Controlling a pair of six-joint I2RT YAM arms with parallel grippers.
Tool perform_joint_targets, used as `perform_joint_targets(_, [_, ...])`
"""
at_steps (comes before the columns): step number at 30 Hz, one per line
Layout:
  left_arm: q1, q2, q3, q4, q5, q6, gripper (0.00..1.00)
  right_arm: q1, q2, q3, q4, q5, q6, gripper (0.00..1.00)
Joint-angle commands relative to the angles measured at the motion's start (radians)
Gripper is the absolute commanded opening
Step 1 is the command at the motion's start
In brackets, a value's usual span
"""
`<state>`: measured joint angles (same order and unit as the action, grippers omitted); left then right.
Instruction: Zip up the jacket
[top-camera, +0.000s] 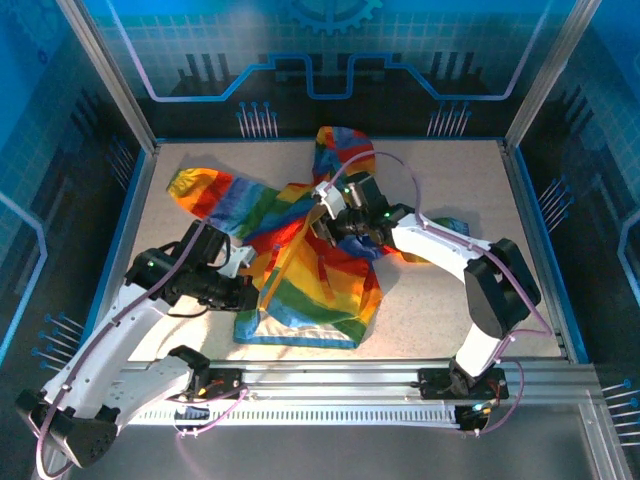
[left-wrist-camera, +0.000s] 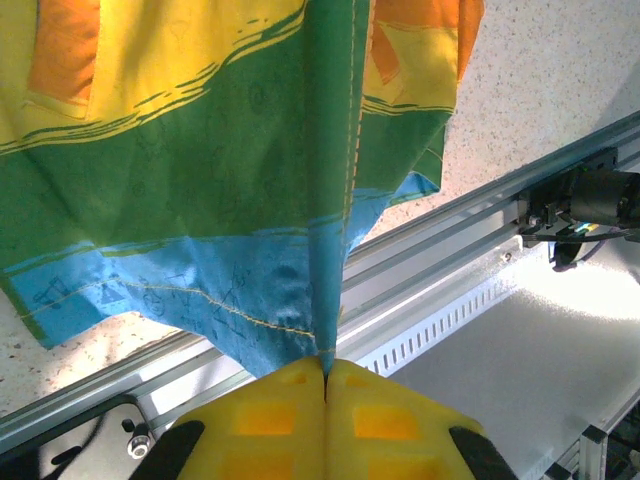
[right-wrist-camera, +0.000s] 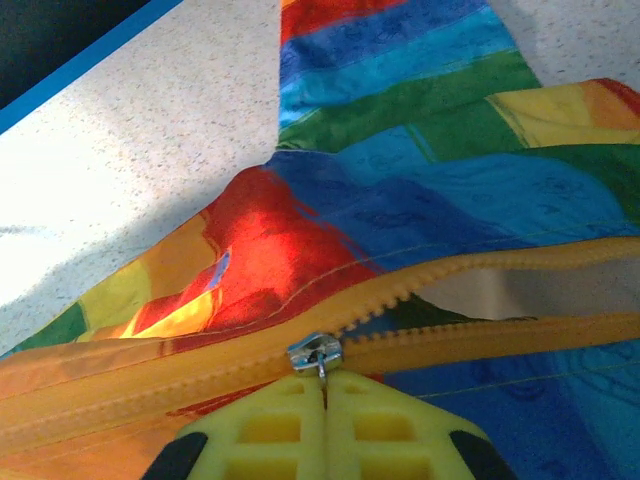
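The rainbow-striped jacket (top-camera: 300, 270) lies spread on the table, hood toward the back, hem toward me. My left gripper (top-camera: 252, 293) is shut on the blue hem (left-wrist-camera: 290, 300) at the zipper's bottom end, and the cloth hangs taut from its yellow fingers (left-wrist-camera: 270, 410). My right gripper (top-camera: 325, 218) sits over the upper chest, shut on the pull tab of the silver zipper slider (right-wrist-camera: 316, 353). Left of the slider the orange zipper (right-wrist-camera: 150, 385) is closed. Right of it the two rows of teeth (right-wrist-camera: 470, 280) part over pale lining.
The aluminium rail (top-camera: 340, 385) with the arm bases runs along the near edge. Blue walls (top-camera: 560, 250) close in the speckled tabletop (top-camera: 440, 310). One sleeve (top-camera: 210, 195) stretches toward the back left. A bit of green-blue cloth (top-camera: 450, 225) shows behind my right arm.
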<state>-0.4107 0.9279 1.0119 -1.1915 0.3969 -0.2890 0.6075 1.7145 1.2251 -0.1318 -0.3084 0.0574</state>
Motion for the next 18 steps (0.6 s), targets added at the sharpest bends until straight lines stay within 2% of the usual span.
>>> perform_joint_targets(1, [-0.01, -0.009, -0.013, -0.071, -0.004, -0.006, 0.0, -0.042, 0.025, 0.055, -0.004, 0.026, -0.024, 0.0])
perform_joint_targets(18, [0.002, -0.006, -0.029, -0.084, -0.024, 0.005, 0.0, -0.119, 0.14, 0.19, -0.055, 0.005, -0.05, 0.0])
